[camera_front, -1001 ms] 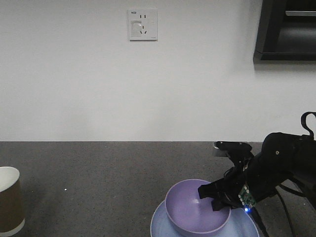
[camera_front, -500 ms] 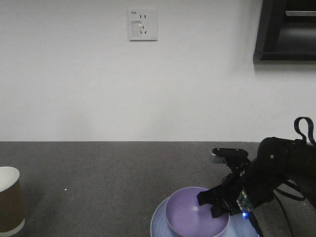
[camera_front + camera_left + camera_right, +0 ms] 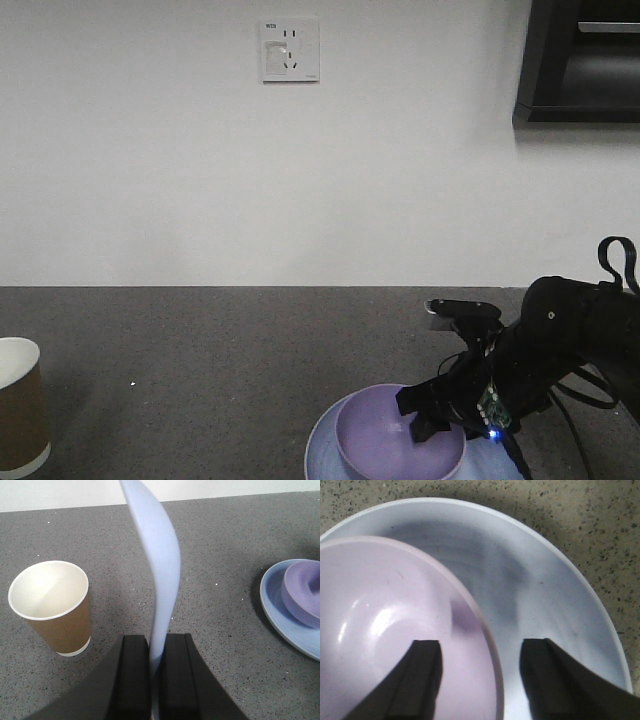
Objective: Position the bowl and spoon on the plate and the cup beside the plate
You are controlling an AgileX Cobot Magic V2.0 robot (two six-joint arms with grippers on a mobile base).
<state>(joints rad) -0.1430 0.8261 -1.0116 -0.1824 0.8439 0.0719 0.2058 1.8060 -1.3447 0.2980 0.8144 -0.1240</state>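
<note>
Since 1 second ago the bowl (image 3: 392, 442) has sunk onto the plate (image 3: 319, 458), with the right tool (image 3: 482, 652) open astride its rim, so lift straight up; the left tool (image 3: 155, 647) pinches the spoon (image 3: 160, 555).

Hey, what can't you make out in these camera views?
Front view: the cup is cut by the left edge, the plate and bowl by the bottom edge.
Left wrist view: the spoon runs off the top; its lower end hides inside the left claw.
Right wrist view: the right claw straddles the bowl's rim; contact unclear.
</note>
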